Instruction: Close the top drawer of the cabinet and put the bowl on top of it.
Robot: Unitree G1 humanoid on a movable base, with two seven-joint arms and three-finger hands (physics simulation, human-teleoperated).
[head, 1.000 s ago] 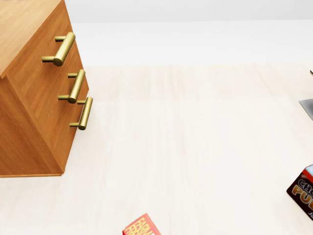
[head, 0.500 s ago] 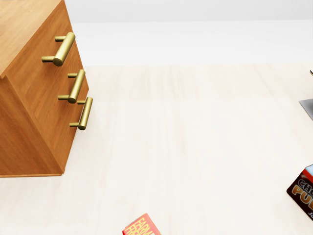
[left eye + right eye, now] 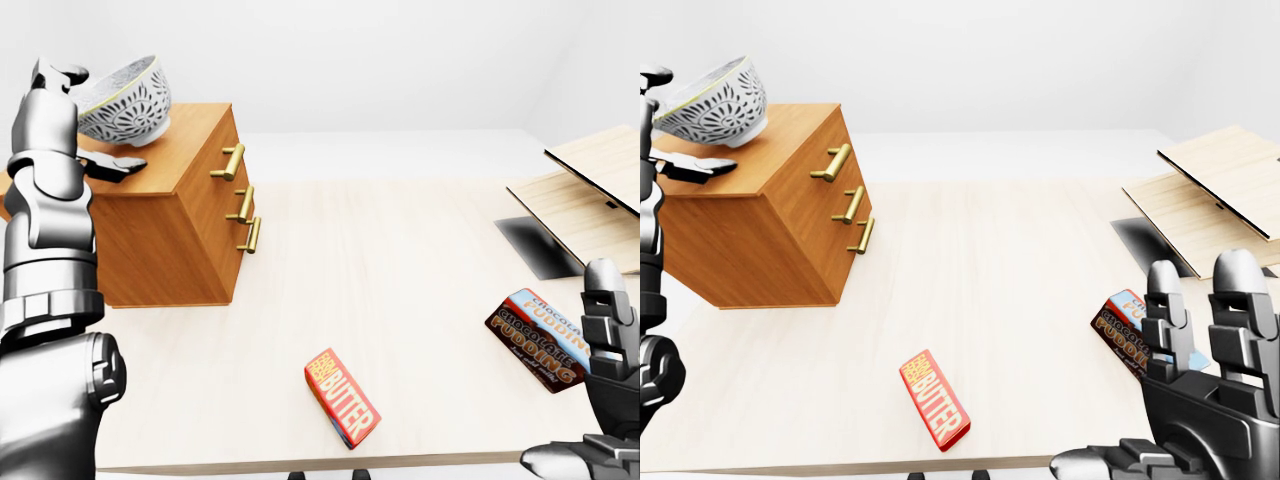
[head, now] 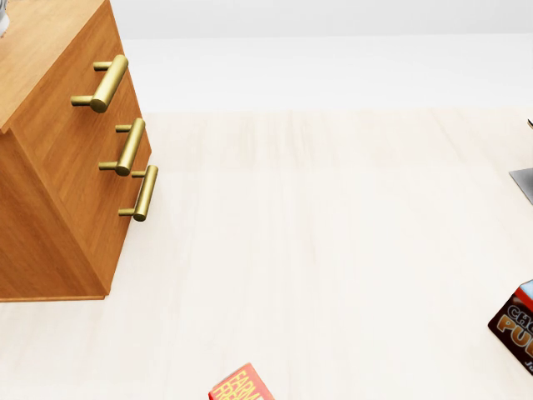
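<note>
The wooden cabinet (image 3: pixel 170 230) stands at the left of the table, its three brass-handled drawers all flush; the top drawer's handle (image 4: pixel 104 83) shows clearly in the head view. A white patterned bowl (image 3: pixel 128 100) sits tilted over the cabinet's top near its left end. My left hand (image 3: pixel 88 125) is shut on the bowl, with one finger at the rim and another under its base. At the lower right my right hand (image 3: pixel 1195 330) is raised, fingers spread open and holding nothing.
A red butter box (image 3: pixel 342 398) lies near the table's bottom edge. A chocolate pudding box (image 3: pixel 540 340) lies at the right, by my right hand. Stacked wooden boards (image 3: pixel 590 190) and a dark grey pad (image 3: pixel 535 245) sit at the far right.
A grey sliver of the bowl has come into the head view's top left corner, over the cabinet top. Nothing else has shifted.
</note>
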